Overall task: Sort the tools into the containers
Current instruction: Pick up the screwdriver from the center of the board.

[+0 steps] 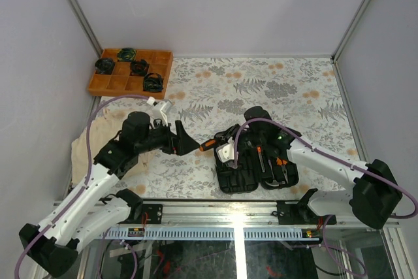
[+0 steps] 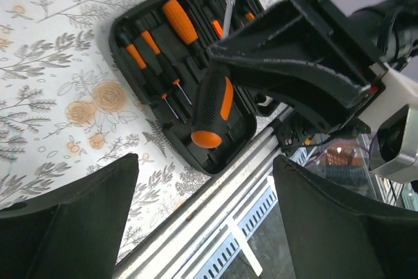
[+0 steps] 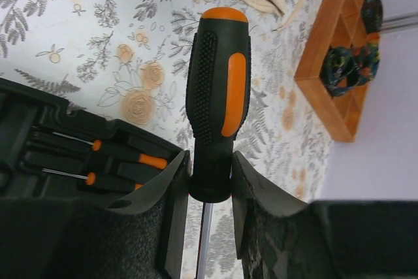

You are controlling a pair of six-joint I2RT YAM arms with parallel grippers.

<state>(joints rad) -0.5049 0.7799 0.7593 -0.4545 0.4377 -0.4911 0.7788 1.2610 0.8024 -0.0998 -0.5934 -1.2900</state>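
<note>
Far left at the back, we've got the orange gridded tray (image 1: 104, 85) with the dark coiled items (image 1: 138, 66) sitting in its cells, and a beige cloth (image 1: 98, 138) bunched near the left wall. Moving in, the left gripper (image 1: 187, 142) hangs over the floral tablecloth (image 1: 274, 89) with its jaws spread wide and nothing between them, pointed across at the tool. Right beside it we see the big screwdriver (image 1: 209, 144), black grip with orange inlay, butt end aimed at the left gripper and just past the left edge of the case. The right gripper (image 1: 226, 147) is clamped narrow on it at the base of the handle, shaft running back between the fingers. Under and to the right lies the black tool case (image 1: 234, 178), open flat, with smaller screwdrivers (image 2: 157, 50) seated in their slots.
</note>
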